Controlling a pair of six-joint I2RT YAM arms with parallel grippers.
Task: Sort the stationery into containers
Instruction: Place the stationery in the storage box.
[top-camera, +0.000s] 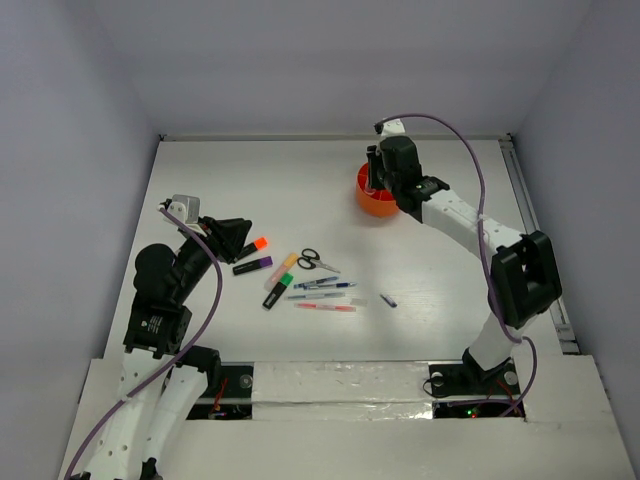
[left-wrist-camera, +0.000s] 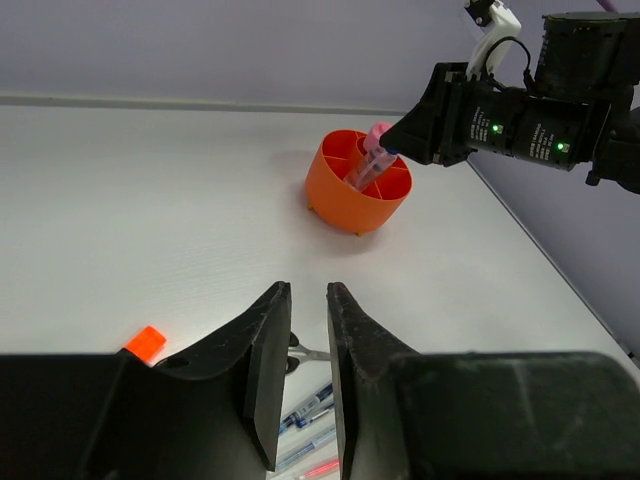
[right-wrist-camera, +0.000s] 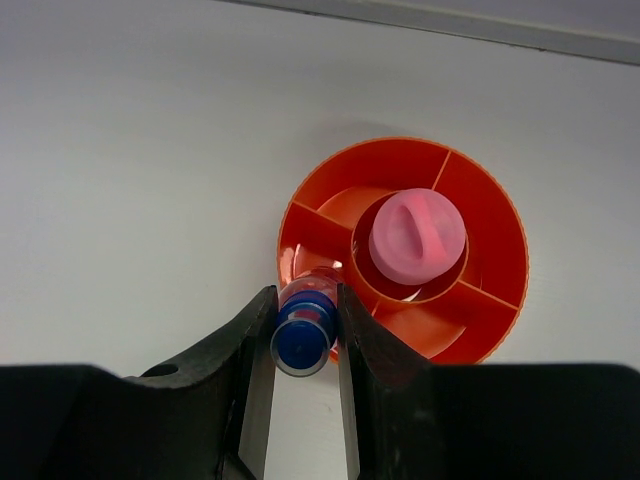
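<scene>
Blue-capped bottle (right-wrist-camera: 303, 340) sits clamped in the right pincer (right-wrist-camera: 303, 310) over the orange tub's (right-wrist-camera: 480, 215) outer compartment, pink tube (right-wrist-camera: 417, 236) standing in its centre cup, while the left pincer (left-wrist-camera: 308, 300) hovers narrowly parted, empty.

The left black two-finger gripper (left-wrist-camera: 307, 292), near the left edge of the table (top-camera: 300, 180), stands narrowly parted, seemingly empty. The right gripper (right-wrist-camera: 303, 296) pinches a blue-capped bottle (right-wrist-camera: 303, 340).

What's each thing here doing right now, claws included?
Right claw: shut on the blue-capped bottle.
Blue-capped bottle: held at the edge of the orange tub, not released.
Pink tube: standing in the tub's middle compartment.
Left claw: slightly open, empty.
Highlighters: lying on the table.
Pens: lying on the table.
Scissors: lying on the table.
</scene>
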